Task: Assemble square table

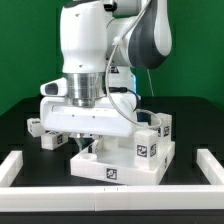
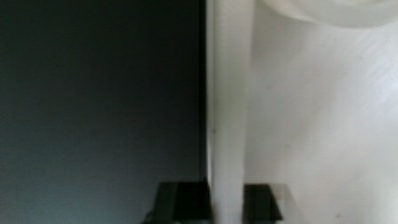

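The square table's white slab (image 1: 122, 160) lies at the middle of the black table with tags on its side walls. My gripper (image 1: 92, 143) reaches down onto its near-left part. In the wrist view the two black fingers (image 2: 178, 202) stand on either side of the slab's thin upright rim wall (image 2: 228, 100). The gripper (image 2: 221, 202) is shut on that rim, and the slab's white inside (image 2: 320, 120) fills one half of the view. Small white tagged legs lie beside the slab on the exterior view's left, and others stand upright on the slab's right side.
Low white rails border the work area on the exterior view's left (image 1: 12, 166), right (image 1: 211, 166) and front (image 1: 110, 196). A green backdrop stands behind. A rounded white shape (image 2: 338, 10) shows at the slab's corner in the wrist view.
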You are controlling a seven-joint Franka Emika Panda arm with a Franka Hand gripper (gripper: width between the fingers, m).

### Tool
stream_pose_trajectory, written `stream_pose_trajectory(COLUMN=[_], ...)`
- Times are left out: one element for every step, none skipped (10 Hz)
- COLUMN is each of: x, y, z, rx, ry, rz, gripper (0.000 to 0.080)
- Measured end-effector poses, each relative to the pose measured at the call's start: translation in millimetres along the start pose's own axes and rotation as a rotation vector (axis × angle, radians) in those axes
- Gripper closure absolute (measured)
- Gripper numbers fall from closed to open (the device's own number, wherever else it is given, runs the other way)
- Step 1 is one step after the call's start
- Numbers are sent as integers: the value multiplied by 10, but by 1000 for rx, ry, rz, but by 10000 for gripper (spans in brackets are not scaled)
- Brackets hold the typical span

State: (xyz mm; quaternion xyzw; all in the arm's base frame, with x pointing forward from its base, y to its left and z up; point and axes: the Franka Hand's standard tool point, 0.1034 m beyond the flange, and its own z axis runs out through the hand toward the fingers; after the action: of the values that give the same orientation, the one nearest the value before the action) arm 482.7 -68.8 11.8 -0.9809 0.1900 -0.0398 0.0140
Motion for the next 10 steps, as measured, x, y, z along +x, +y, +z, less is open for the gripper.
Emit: stream_pose_trajectory(x=[7,18,31,92,306,391,368,377,383,394], y=[4,22,21,-94,-195,-250,-227,-208,-199,-194], z=[-1,-1,-3,-13,-49,-63,-50,-51,-51,-54], rx=[-7,-13,-19,-6,-13,-27,-33,-39,-44,-54], ry=[-2,-4,-7,-54,-23,26,21,18,16,11], rz=[-94,-167,-228,-331,-470,-550,-626,-680,-716,-816], gripper=[736,736,736,736,736,736,736,736,736,736])
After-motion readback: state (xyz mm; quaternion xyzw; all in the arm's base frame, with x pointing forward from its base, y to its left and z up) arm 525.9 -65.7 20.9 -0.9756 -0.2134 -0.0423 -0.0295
